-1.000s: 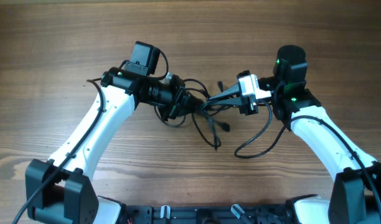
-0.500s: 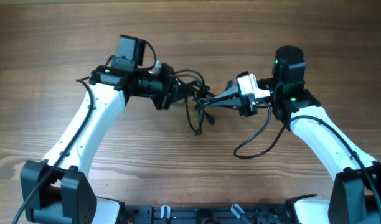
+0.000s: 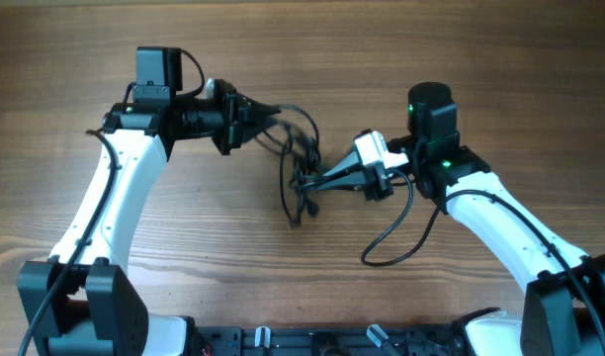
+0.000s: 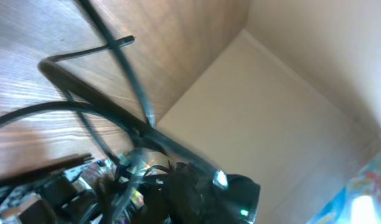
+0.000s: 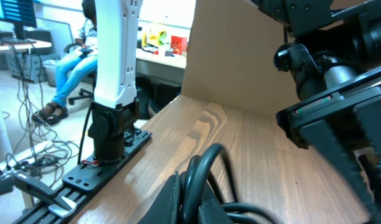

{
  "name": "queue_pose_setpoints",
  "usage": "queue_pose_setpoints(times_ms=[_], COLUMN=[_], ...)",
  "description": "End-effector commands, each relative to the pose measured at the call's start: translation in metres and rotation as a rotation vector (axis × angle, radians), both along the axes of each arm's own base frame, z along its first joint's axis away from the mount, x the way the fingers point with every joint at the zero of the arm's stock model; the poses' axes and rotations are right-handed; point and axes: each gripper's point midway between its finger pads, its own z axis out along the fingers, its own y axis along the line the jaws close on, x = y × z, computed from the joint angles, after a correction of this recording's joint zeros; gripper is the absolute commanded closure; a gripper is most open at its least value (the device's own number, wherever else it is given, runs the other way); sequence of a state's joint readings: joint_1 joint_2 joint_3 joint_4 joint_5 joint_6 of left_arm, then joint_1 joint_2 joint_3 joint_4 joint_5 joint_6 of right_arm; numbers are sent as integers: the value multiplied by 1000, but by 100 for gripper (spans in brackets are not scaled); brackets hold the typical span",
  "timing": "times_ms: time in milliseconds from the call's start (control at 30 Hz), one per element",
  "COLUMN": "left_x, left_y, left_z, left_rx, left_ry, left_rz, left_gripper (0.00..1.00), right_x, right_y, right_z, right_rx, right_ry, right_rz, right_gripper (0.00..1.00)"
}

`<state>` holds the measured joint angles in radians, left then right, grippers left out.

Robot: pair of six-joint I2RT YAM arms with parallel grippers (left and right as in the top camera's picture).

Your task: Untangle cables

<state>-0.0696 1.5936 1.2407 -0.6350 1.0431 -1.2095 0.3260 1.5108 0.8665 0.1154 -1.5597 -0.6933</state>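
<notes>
Overhead shows the cables (image 3: 304, 178) whole; right wrist, one loop.

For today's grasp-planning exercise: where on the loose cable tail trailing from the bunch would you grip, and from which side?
Grip the loose cable tail about midway, coming from the left side. It lies fairly straight, clear of the cable bunch pinched by the right gripper, so probably only one strand gets caught.
</notes>
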Motion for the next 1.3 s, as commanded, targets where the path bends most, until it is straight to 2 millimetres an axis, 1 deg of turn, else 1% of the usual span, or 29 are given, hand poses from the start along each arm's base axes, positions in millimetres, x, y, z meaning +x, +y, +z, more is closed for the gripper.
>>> queue_pose_setpoints(times_ms=[0,100,200,267,300,433,567,633,867,900,967,1000,1200,1267], left_x=[-18,-40,-57,-65,-73,-85,-91,-91,-80,-79,-78,-77,-72,-70], left_y=[1,1,2,-1,-8,-23,-30,-33,-53,-55,-58,-58,-53,-52], left_z=[-12,-20,-24,-26,-26,-29,-45,-49,-44,-44,-44,-45,-48,-48], left_rx=[34,59,72,76,76,92,208,237,222,222,228,234,263,259], left_ry=[-35,-3,21,46,68,74,105,107,15,14,2,-7,-16,-4], left_rz=[-95,-158,-203,-225,-249,-305,-319,-318,-326,-324,-326,-324,-306,-292], left_gripper=[48,45,44,44,43,43,44,48,59,61,69,76,96,96], right_x=[-2,9,11,11,11,11,6,4,-2,-2,-2,-2,-2,-3], right_y=[1,5,5,5,5,5,4,4,2,2,2,2,2,2], right_z=[2,-4,-6,-5,-5,-5,-2,-2,2,2,2,2,2,2], right_rx=[25,-6,1,5,5,6,31,36,61,61,61,61,60,58], right_ry=[-51,-93,-141,-155,-156,-157,-175,-171,-160,-159,-159,-160,-156,-150], right_rz=[19,-46,-57,-57,-57,-56,-28,-19,19,19,19,19,19,20], right_gripper=[96,96,96,96,96,95,95,95,95,95,96,95,95,95])
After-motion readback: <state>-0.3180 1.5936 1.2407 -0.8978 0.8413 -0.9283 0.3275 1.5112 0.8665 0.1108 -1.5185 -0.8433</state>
